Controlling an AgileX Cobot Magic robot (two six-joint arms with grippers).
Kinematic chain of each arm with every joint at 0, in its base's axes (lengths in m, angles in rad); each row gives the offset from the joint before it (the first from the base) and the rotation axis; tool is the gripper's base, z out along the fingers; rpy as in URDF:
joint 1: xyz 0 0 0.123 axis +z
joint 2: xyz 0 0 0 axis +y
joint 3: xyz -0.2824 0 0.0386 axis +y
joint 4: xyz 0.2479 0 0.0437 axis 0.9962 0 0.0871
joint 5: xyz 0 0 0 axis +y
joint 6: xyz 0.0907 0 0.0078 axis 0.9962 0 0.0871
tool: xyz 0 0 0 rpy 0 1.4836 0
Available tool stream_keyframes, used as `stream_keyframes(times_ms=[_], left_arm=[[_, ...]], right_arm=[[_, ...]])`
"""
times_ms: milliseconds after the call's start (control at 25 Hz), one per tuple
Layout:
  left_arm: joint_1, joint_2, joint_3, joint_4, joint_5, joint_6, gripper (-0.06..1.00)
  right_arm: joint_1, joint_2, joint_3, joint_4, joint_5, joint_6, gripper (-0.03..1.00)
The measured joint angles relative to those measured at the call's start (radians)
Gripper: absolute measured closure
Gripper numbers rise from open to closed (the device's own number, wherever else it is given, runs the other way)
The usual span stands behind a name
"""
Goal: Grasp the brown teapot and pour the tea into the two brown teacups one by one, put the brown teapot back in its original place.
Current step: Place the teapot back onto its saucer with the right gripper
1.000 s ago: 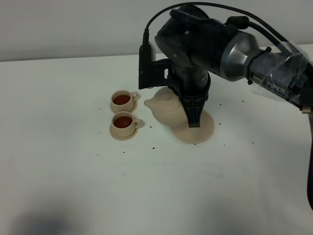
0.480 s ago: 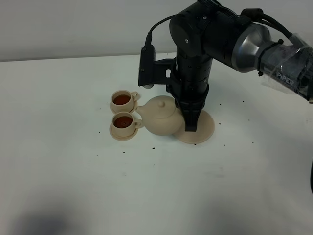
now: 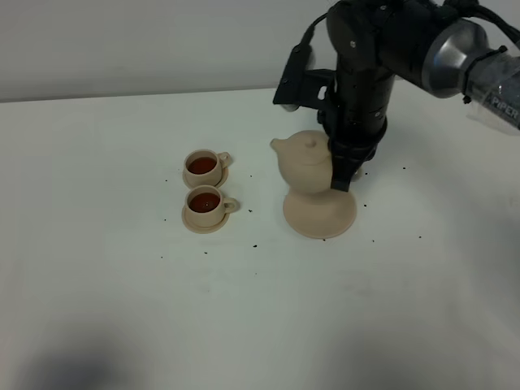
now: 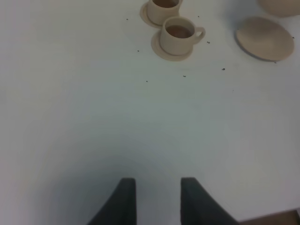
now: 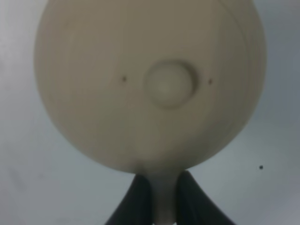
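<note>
The brown teapot (image 3: 305,162) is upright, held a little above the wide round saucer (image 3: 321,217), its original place. My right gripper (image 3: 341,172) is shut on the teapot's loop handle (image 5: 161,199); the right wrist view shows the lid knob (image 5: 168,84) from above. The two brown teacups (image 3: 201,166) (image 3: 205,202) stand on their small saucers to the left of the teapot, both holding dark tea. My left gripper (image 4: 153,201) is open and empty over bare table, well short of the cups (image 4: 177,33). It does not show in the exterior view.
Small dark specks lie scattered on the white table (image 3: 244,309) around the cups and the saucer. The right arm (image 3: 406,49) reaches in from the upper right. The large saucer (image 4: 265,37) also shows in the left wrist view.
The teapot was low and left of the large saucer, spout near the cups. It has moved right and up, and now hangs upright over the saucer.
</note>
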Motion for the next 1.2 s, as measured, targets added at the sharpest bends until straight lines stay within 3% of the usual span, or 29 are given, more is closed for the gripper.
stream_keyframes(times_ms=[120, 600, 840, 1200], left_arm=[[0.000, 0.000, 0.000, 0.000, 0.000, 0.000, 0.69], [0.000, 0.000, 0.000, 0.000, 0.000, 0.000, 0.69], [0.000, 0.000, 0.000, 0.000, 0.000, 0.000, 0.69], [0.000, 0.000, 0.000, 0.000, 0.000, 0.000, 0.69]], right_arm=[[-0.026, 0.000, 0.015, -0.004, -0.020, 0.058, 0.86], [-0.039, 0.000, 0.239, -0.001, -0.267, 0.160, 0.86], [-0.040, 0.000, 0.310, 0.027, -0.324, 0.178, 0.86], [-0.041, 0.000, 0.325, 0.039, -0.332, 0.197, 0.86]])
